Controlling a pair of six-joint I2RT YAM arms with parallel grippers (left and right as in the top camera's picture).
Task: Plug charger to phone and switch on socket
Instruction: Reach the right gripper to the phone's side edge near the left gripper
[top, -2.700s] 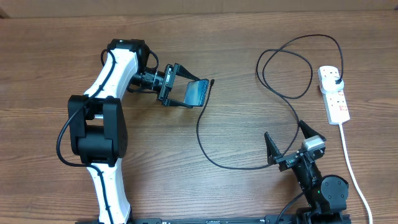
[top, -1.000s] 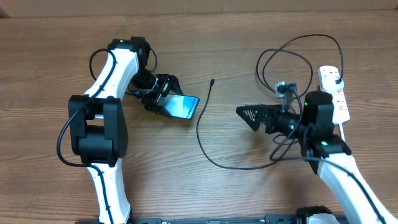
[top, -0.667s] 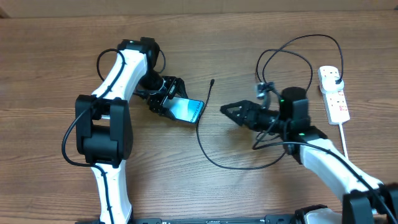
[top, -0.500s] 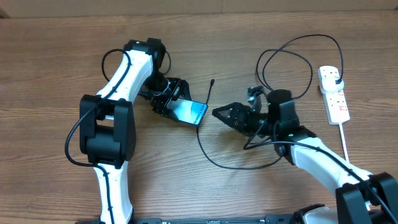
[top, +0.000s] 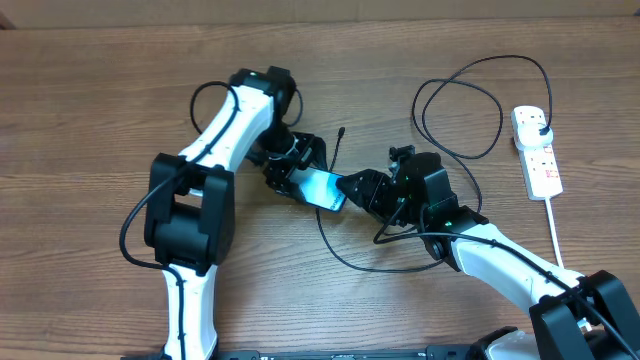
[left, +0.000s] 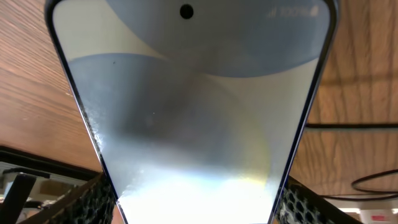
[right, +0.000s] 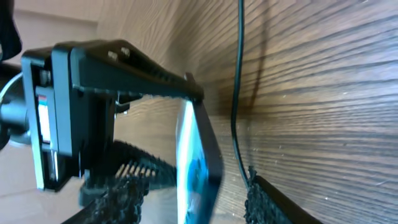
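Note:
My left gripper (top: 303, 178) is shut on the phone (top: 323, 188) and holds it tilted above the table centre, its light blue screen filling the left wrist view (left: 193, 112). My right gripper (top: 352, 187) is open, with its fingers (right: 196, 205) on either side of the phone's free end (right: 200, 155) and not touching it. The charger, a thin black cable (top: 322, 225), lies on the table with its connector tip (top: 342, 130) just behind the phone. Its black plug (top: 540, 124) sits in the white socket (top: 537, 160) at the far right.
The black cable loops (top: 460, 110) between my right arm and the socket and also curves under my right arm. A thick white cord (top: 568, 270) runs from the socket to the front edge. The cable passes close by my right finger (right: 239, 81).
My left arm has lowered the phone, slightly toward the front. My right arm has swung up from the front right and leftward, its open jaws now around the phone's end.

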